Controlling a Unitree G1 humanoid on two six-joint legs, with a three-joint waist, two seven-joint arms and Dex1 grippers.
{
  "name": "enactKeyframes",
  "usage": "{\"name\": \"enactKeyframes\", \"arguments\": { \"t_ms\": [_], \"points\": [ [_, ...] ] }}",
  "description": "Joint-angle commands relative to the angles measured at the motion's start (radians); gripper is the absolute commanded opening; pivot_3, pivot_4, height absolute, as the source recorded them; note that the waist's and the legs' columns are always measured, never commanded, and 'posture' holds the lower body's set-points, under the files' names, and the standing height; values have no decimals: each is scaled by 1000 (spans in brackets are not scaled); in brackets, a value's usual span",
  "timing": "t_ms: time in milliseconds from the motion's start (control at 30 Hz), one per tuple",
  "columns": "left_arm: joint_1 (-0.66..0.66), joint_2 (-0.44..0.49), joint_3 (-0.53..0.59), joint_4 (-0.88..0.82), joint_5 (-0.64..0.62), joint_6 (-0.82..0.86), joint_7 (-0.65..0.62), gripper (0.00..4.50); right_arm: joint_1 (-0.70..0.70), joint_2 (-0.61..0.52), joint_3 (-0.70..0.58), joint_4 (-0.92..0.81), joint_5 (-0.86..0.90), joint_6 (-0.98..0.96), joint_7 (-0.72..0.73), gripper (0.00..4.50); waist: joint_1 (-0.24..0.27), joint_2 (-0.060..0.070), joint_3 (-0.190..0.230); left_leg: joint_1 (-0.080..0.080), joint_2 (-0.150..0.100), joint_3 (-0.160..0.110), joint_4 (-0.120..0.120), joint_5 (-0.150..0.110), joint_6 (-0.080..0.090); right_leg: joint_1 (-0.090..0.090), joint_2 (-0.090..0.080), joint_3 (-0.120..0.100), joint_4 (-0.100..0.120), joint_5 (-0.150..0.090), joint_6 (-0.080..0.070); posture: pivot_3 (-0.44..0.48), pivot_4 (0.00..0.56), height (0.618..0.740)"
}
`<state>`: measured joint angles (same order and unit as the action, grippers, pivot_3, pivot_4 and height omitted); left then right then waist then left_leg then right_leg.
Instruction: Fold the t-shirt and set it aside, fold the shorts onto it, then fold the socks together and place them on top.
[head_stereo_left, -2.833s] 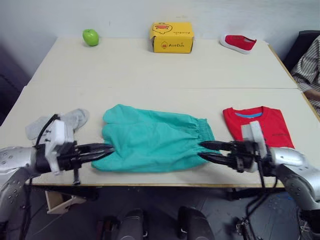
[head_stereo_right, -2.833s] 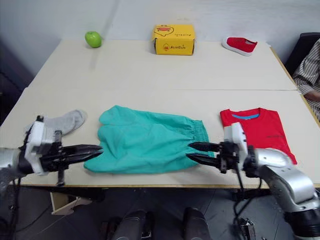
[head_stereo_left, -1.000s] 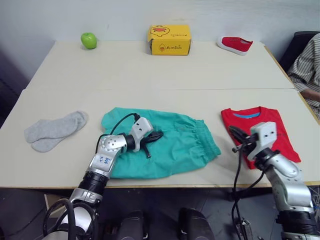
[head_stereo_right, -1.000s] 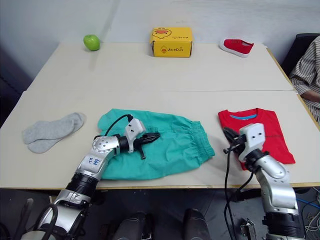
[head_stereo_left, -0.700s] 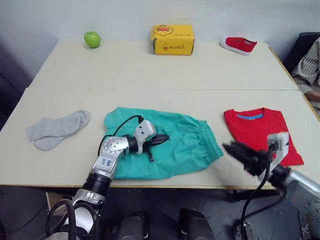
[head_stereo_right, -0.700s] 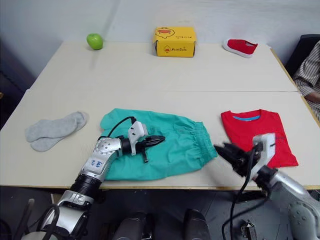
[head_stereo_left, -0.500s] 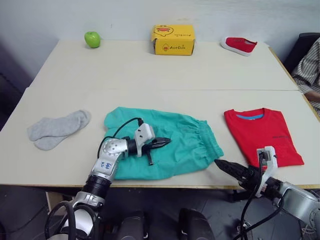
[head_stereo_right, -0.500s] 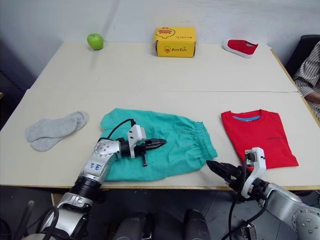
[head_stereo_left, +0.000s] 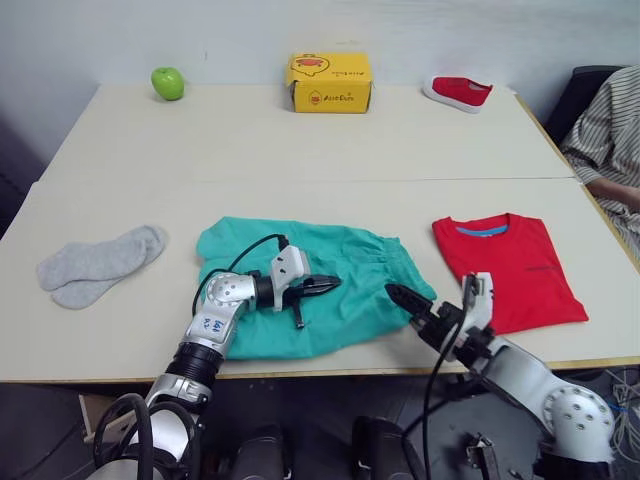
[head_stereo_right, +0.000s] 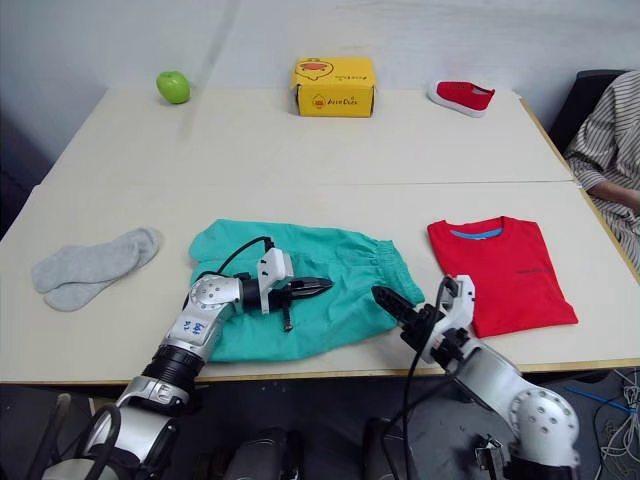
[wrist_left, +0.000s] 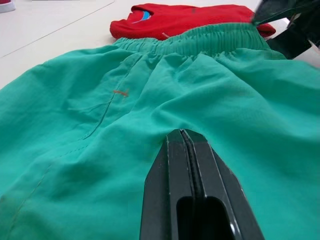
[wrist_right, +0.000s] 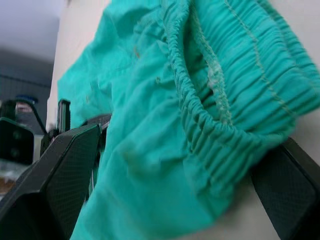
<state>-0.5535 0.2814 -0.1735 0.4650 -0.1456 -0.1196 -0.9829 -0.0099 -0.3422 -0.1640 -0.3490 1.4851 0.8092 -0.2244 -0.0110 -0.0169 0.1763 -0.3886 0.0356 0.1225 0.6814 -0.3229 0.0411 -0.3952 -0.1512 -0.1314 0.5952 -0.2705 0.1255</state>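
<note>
We see the shorts (head_stereo_left: 310, 285) spread mid-counter (head_stereo_left: 300, 150), socks (head_stereo_left: 95, 265) to their left, folded t-shirt (head_stereo_left: 505, 270) to their right. Our left tool (head_stereo_left: 330, 285) rests closed on the shorts; our right tool (wrist_right: 165, 165) gapes wide around the waistband corner.

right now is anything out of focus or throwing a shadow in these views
Right wrist view: the right gripper's own fingers are soft blurs up close, with the shorts waistband between them. Left wrist view: the t-shirt behind is slightly soft. Left eye view: even light, faint shadow under the left gripper.
</note>
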Motion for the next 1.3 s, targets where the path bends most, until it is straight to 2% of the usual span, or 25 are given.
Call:
{"name": "enactKeyframes", "arguments": {
  "t_ms": [33,300,400,500,633,767,867,1000,1100,1300],
  "points": [
    [-5,7,7,-10,-9,-2,-19,0,-1,46,23,143,-233,-114,59,3822,1,1,-3,0,0,0,0,0,0,0,0,0,0,0,0,0,150,740],
    [-46,5,23,-1,-15,8,-20,0,-42,80,-26,98,-443,-285,200,946,14,5,-3,-1,-3,-1,0,0,1,-1,-2,1,0,0,-1,0,150,740],
    [-37,-7,21,-38,-19,33,-2,0,-35,67,-76,34,-538,-383,217,30,18,8,-1,-3,-5,-1,0,0,0,-1,-4,1,0,0,-1,0,150,740],
    [-30,-25,26,-55,-16,65,43,0,-24,45,-137,-50,-573,-420,225,9,17,10,-1,-8,-6,0,0,0,-1,-5,-4,1,1,1,1,0,150,740],
    [-36,-47,18,-44,12,83,104,0,1,-65,-161,-152,-662,-397,259,9,15,11,-1,-17,-7,2,1,2,-1,-15,-2,1,2,1,1,0,150,740],
    [-50,-60,17,-29,30,117,155,0,-38,-241,-45,-261,-869,-328,283,9,9,11,-1,-16,-6,3,1,2,-1,-15,0,2,1,2,2,0,150,740],
    [-34,-47,27,-60,37,175,195,0,-118,-299,129,-321,-1006,-239,273,9,7,10,-1,-16,-4,4,1,4,-2,-15,0,3,0,2,2,0,150,740],
    [15,-5,51,-147,30,262,228,0,-240,-186,299,-334,-1051,-107,221,9,8,10,-1,-15,-2,1,1,7,-7,-18,1,2,4,1,0,0,150,740],
    [92,37,55,-223,33,287,232,0,-309,-47,463,-234,-1145,-95,205,9,0,11,-1,-15,-1,2,1,8,-9,-19,1,2,11,-1,-2,0,150,740],
    [140,46,105,-294,18,341,302,0,-365,90,558,-79,-1298,-134,189,9,8,11,-1,-15,-4,1,1,9,-7,-19,0,3,13,-1,-3,0,150,740]
  ]
}}
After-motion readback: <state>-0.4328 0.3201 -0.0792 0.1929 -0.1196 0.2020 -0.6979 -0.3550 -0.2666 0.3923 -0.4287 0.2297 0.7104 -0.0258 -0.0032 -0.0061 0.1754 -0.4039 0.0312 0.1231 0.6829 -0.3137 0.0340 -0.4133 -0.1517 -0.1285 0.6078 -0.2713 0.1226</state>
